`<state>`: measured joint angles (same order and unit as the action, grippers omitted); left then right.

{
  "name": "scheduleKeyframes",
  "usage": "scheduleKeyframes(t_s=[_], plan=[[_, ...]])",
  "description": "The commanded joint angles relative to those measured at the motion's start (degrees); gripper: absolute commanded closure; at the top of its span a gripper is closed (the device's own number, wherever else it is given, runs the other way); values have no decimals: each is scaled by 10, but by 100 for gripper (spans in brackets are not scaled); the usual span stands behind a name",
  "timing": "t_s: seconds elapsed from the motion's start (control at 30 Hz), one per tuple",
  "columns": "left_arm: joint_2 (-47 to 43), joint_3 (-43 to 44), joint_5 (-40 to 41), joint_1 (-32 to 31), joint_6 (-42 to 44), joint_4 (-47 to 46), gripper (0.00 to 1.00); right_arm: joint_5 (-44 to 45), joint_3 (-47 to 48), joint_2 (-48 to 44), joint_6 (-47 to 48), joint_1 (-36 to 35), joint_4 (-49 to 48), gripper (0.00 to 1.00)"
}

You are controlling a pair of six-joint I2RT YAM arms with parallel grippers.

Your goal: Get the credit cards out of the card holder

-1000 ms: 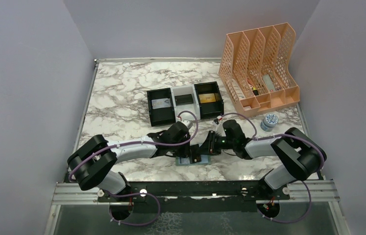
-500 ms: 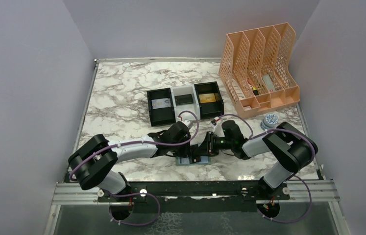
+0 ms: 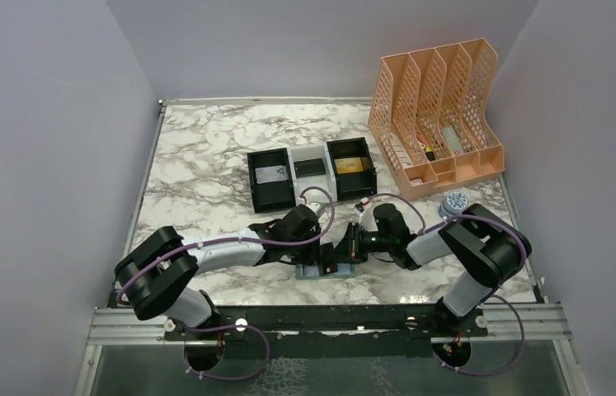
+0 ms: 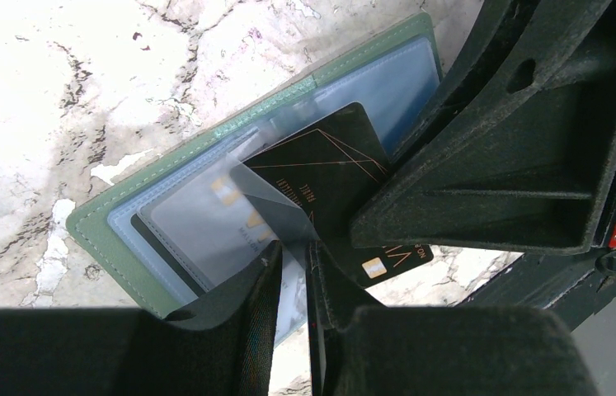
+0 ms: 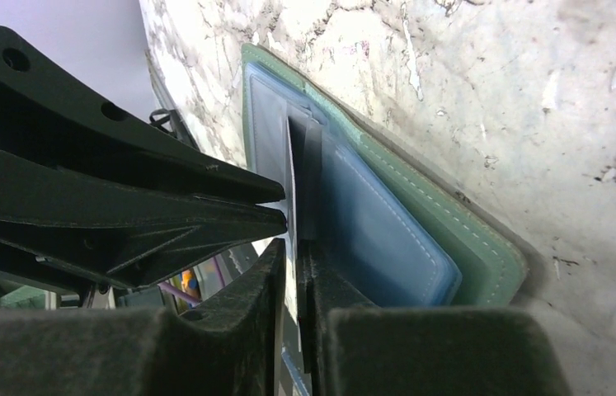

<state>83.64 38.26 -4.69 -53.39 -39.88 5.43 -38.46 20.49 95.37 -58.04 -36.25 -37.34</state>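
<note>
Right elbow (image 3: pixel 486 247) swung inward; right fingers (image 5: pixel 275 276) clamp credit card (image 4: pixel 321 165) (black), left fingers (image 4: pixel 265 276) pinch card holder (image 4: pixel 115 257) sleeve.

The marble table (image 3: pixel 197 157), white with grey veins, carried four things. The sage-green card holder (image 3: pixel 312 275) lay open directly beneath the meeting left gripper (image 4: pixel 292 272) and right gripper (image 5: pixel 292 247). Just beyond them sat a three-compartment tray (image 3: pixel 249 173). Off to the right gripper's side lay a small round tin (image 3: pixel 454 201), with a peach file rack (image 3: pixel 387 107) farther beyond.
</note>
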Motion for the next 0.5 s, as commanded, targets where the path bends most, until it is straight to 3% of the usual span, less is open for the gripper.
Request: scheduleKeyframes(t_s=[0.0, 0.13, 0.47], plan=[[9, 0, 8, -3, 10, 33, 80, 7, -4, -2, -3, 0, -18, 91], [5, 1, 12, -4, 9, 34, 80, 36, -7, -32, 8, 0, 18, 99], [-2, -1, 17, -5, 6, 34, 80, 101, -9, -133, 38, 0, 133, 99]])
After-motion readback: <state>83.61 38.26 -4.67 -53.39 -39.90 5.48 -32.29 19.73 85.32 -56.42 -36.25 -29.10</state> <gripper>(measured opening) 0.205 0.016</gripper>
